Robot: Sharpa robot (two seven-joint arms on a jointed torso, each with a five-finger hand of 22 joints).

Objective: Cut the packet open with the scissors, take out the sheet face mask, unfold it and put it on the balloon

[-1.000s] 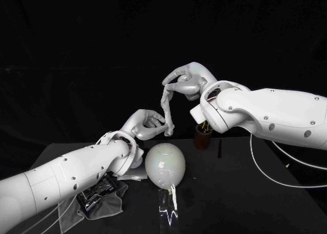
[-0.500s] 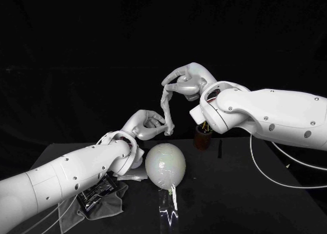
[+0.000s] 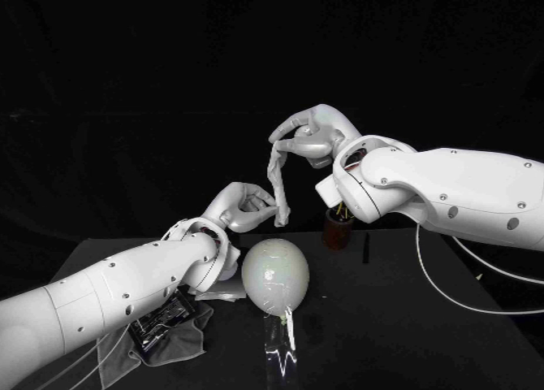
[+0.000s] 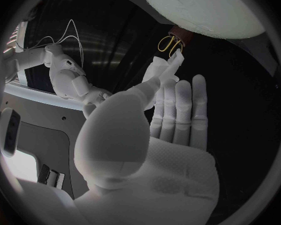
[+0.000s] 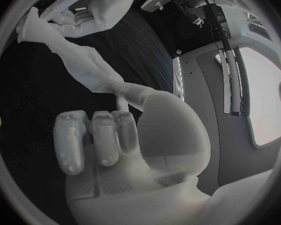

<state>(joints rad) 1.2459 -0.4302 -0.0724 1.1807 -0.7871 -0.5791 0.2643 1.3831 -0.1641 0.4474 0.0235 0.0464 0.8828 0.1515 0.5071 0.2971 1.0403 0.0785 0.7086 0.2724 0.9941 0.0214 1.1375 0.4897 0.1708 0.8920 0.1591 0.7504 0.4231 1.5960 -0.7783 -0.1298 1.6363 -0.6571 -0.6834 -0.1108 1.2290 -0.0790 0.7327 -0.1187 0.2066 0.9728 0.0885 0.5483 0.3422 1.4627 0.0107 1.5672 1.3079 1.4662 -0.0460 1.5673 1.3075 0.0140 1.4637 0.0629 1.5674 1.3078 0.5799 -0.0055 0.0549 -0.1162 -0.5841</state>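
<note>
Black surface (image 3: 436,325) with two white robot arms raised above it. The right arm (image 3: 459,191) reaches in high, and the left arm (image 3: 108,292) reaches in lower. Between them on the surface lies a pale, egg-shaped translucent balloon (image 3: 276,275), its long axis running away from the robot.

Above the balloon's far end hangs the white sheet face mask (image 3: 276,183), out of its packet and drawn into a narrow, twisted strip. Its long axis is near-vertical, from the silver right hand (image 3: 309,138) at the top to the silver left hand (image 3: 240,209) at the bottom. The right hand pinches the upper end; the left is still part open at the lower end.

In the right wrist view the thumb and one finger of the right hand (image 5: 128,135) clamp the upper end of the strip (image 5: 84,65), and the remaining fingers (image 5: 97,135) are curled in against the palm. In the left wrist view the left hand (image 4: 147,150) has its thumb tip by the lower end (image 4: 164,67), not yet closed on it, with the other fingers (image 4: 178,105) held straight and close together.

The left hand is the nearer to the balloon, just above and beside its far end. The mask clears the balloon without touching it. The strip appears not yet unfolded, so the step in hand is judged to be spreading it sideways before lowering it.

Yellow-handled scissors (image 3: 338,213) stand in a brown cup (image 3: 335,234) behind the balloon.
</note>
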